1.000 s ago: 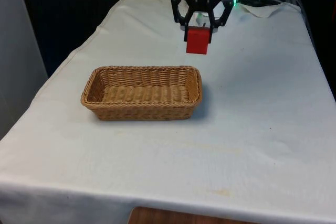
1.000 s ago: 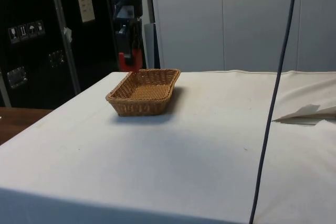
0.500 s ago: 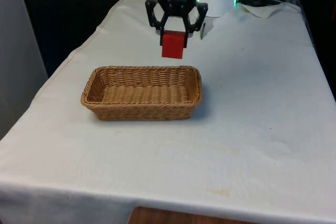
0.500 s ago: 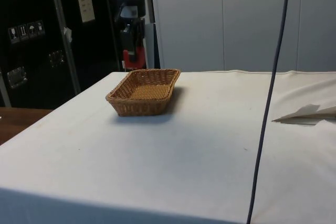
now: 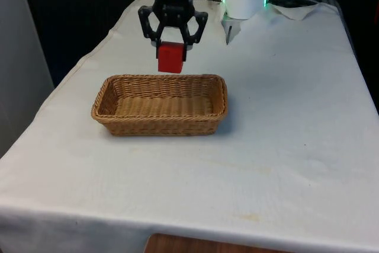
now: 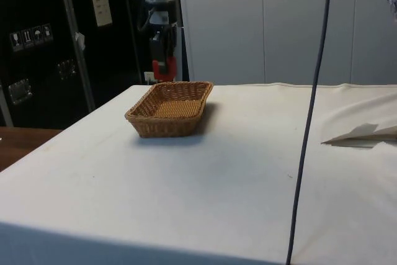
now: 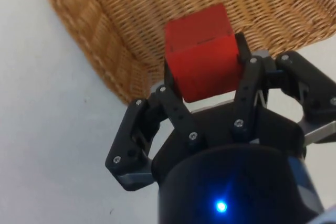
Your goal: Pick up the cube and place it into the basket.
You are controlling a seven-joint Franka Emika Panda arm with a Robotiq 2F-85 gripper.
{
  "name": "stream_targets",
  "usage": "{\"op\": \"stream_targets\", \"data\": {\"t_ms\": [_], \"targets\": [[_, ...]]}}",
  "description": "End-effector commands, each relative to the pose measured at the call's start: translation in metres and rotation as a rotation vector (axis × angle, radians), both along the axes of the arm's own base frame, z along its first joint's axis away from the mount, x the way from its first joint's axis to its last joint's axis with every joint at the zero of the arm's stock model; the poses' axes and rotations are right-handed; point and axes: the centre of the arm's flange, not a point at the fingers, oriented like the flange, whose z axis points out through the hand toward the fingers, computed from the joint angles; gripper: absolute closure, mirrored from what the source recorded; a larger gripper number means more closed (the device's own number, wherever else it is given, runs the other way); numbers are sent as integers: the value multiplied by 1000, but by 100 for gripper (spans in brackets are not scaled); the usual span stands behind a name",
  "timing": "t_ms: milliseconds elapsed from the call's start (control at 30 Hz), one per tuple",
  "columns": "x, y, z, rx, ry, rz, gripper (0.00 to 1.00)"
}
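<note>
Above the basket's opening, front view: I have the claw [image 5: 172, 44] clamped on the red cube [image 5: 170, 58], hanging clear of the wicker; the basket [image 5: 160, 117] sits on the worktop [image 5: 284, 134] toward the front view's left, nearer that side edge than the other.
Front view, judgement: the cube looks to be already over the floor of the basket, so I would keep it there while lowering.
Side view, position: the claw [image 6: 163, 69] holds the cube [image 6: 164, 70] over the basket, above rim height; I cannot tell how much gap there is to the rim.
Side view, advice: I would descend slowly.
Wrist view, grip: both fingers [image 7: 251, 85] press opposite faces of the cube [image 7: 202, 51], which sits slightly tilted between them; basket weave [image 7: 121, 19] lies beyond it, with white cloth beside.
Wrist view, advice: I would centre the cube over the weave, drop low, then part the fingers so it cannot bounce out.
</note>
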Motion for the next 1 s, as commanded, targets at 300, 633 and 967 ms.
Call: {"op": "stream_targets", "data": {"t_ms": [300, 633, 967], "targets": [[12, -29, -25, 31, 5, -4, 98], [17, -41, -53, 46, 17, -7, 98], [16, -41, -82, 56, 31, -7, 98]]}}
